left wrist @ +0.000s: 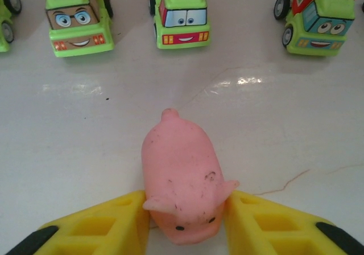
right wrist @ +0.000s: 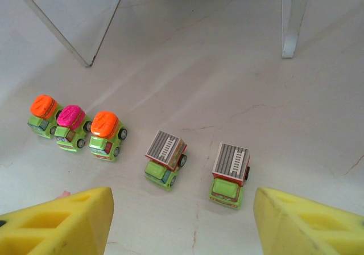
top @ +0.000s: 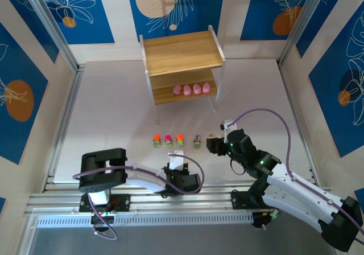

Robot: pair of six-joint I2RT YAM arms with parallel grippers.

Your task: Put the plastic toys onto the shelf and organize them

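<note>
Step in hand: the left arm picks up the last loose pig.

Left gripper (left wrist: 186, 201) sits low over the table (left wrist: 284, 124). Its yellow fingers (left wrist: 108, 223) stand on either side of the pink pig toy (left wrist: 181, 175), pads touching both flanks near the ears. The pig rests on the table, just on the near side of the row of cars (top: 168, 139). We read this as contact with the pig; how firm the hold is we cannot tell.

Right gripper (right wrist: 182, 209) hangs above the two grey-roofed cars (right wrist: 165, 158), fingers wide apart, holding nothing.

Four pink pigs (top: 191, 89) stand in a line on the lower tier of the shelf (top: 182, 50). All five cars are on the table, between the shelf and the arms.

Notes for doing it well:
- The body looks soft and rounded, so we squeeze only enough to stop slipping. The contact is near the fingertips, so a deeper seat would be safer
- We lift straight up before travelling, to clear the cars just ahead
- We approach the lower tier from the front, under the top board, and set the pig at one end of the line, facing as the others do
- We keep the right arm clear of the path
</note>
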